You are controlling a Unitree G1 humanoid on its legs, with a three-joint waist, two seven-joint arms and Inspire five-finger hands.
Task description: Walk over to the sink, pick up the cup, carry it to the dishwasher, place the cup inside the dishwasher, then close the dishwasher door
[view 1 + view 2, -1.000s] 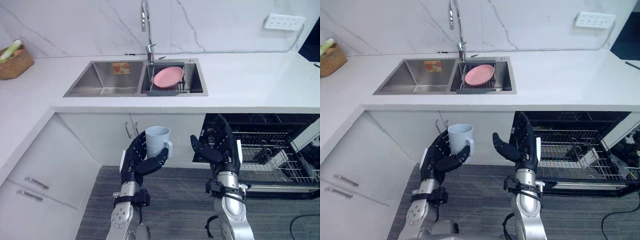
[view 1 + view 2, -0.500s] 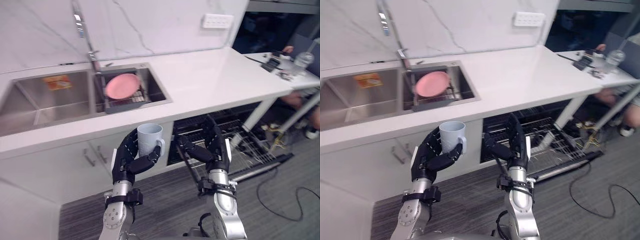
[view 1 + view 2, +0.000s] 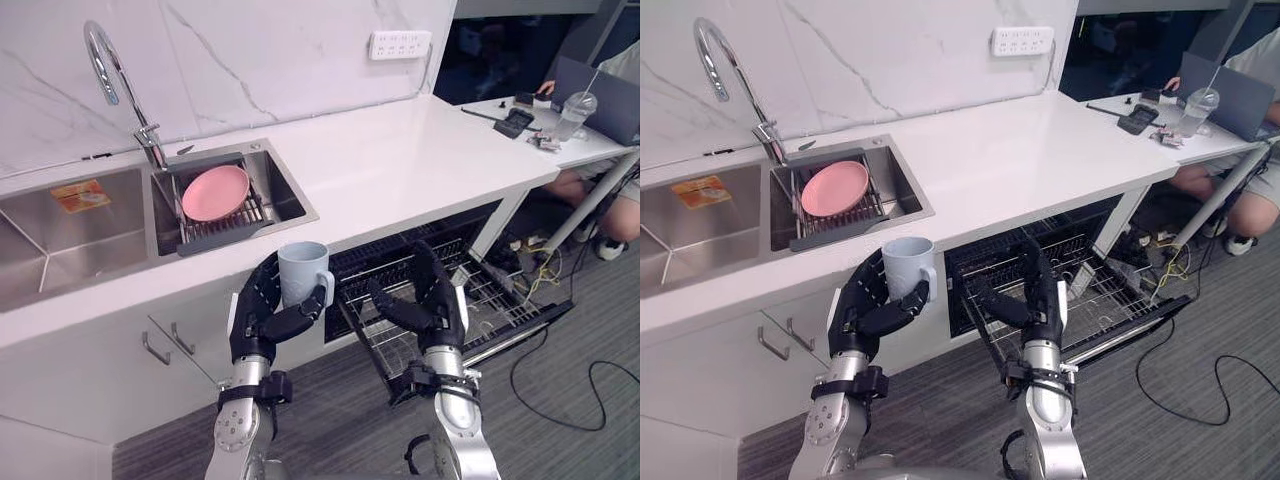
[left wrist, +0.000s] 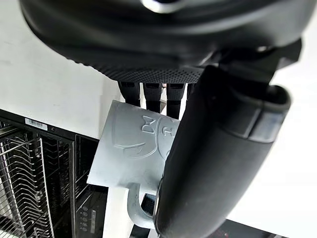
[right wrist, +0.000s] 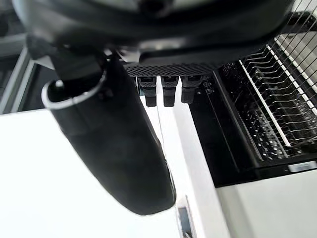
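You see the left hand (image 3: 262, 312) curled around the pale blue cup (image 3: 303, 272), which is upright, in front of the counter (image 3: 400, 170) edge. The right hand (image 3: 428, 305) is beside it with relaxed fingers, before the open dishwasher (image 3: 490, 292). A pink plate (image 3: 213, 192) lies in the sink (image 3: 60, 240).

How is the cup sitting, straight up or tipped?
Upright. The cup has its open rim on top, gripped by the left hand.

Silver-grey arms (image 3: 232, 440) — black-cuffed — end in dark left hand (image 3: 255, 318) and right hand (image 3: 437, 305).
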